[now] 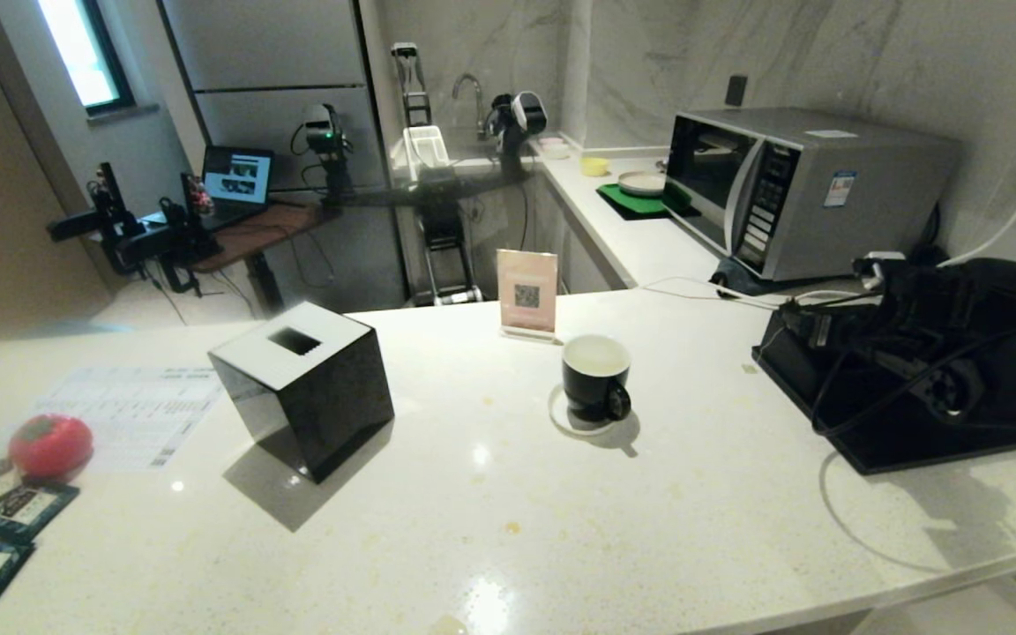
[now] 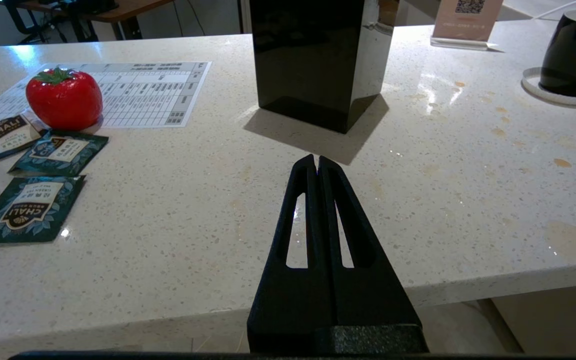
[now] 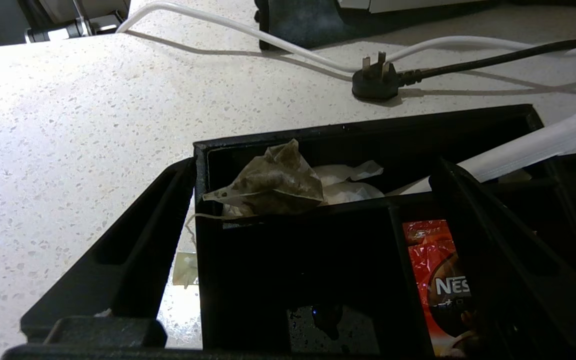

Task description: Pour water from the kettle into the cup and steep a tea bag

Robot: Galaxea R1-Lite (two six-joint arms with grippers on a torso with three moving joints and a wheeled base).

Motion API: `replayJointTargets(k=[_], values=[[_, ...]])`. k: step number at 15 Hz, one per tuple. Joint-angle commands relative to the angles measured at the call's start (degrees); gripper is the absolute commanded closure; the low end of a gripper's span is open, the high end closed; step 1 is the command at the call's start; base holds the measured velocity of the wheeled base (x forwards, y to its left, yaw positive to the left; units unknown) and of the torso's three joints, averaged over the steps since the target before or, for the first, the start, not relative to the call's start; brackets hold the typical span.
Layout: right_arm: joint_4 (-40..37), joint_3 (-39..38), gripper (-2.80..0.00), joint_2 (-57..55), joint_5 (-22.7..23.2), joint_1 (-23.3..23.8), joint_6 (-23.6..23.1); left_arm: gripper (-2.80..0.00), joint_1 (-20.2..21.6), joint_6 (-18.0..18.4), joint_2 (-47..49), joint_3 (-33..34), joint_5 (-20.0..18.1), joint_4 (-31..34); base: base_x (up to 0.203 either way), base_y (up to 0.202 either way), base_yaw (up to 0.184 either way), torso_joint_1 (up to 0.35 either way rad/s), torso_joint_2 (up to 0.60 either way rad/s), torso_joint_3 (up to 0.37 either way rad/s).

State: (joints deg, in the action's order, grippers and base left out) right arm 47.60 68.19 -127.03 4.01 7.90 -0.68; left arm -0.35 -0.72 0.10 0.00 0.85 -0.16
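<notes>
Reaching over the counter (image 1: 508, 529), my right arm hangs above the black box (image 3: 318, 280) at its right end. My right gripper (image 3: 313, 175) stands wide open astride the box's far left corner, holding nothing. The cup (image 1: 596, 377) sits mid-counter on a coaster. The tea bag (image 3: 268, 182) lies inside the box. My left gripper (image 2: 316, 161) is closed, empty, parked near the counter's front edge.
</notes>
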Motion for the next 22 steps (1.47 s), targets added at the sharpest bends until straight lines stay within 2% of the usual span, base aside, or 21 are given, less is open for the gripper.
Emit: replayJointTargets(k=[1,6,7,22], values=[[0.38,0.01,-2.8,-0.59,0.03,0.01,-0.02,0.0,0.0,0.01,0.08,0.0,0.03,-0.02,0.0,0.0,0.0,0.0,0.0,0.0],[1.18,0.01,-2.8,-1.11,0.03,0.01,-0.02,0.0,0.0,0.01,0.08,0.0,0.03,-0.02,0.0,0.0,0.0,0.0,0.0,0.0],[1.18,0.01,0.0,-1.11,0.03,0.01,-0.02,0.0,0.0,0.01,0.08,0.0,0.03,-0.02,0.0,0.0,0.0,0.0,0.0,0.0],[2.75,0.01,0.0,0.29,0.12,-0.08,0.33,0.0,0.0,0.01,0.08,0.0,0.03,-0.02,0.0,0.0,0.0,0.0,0.0,0.0]])
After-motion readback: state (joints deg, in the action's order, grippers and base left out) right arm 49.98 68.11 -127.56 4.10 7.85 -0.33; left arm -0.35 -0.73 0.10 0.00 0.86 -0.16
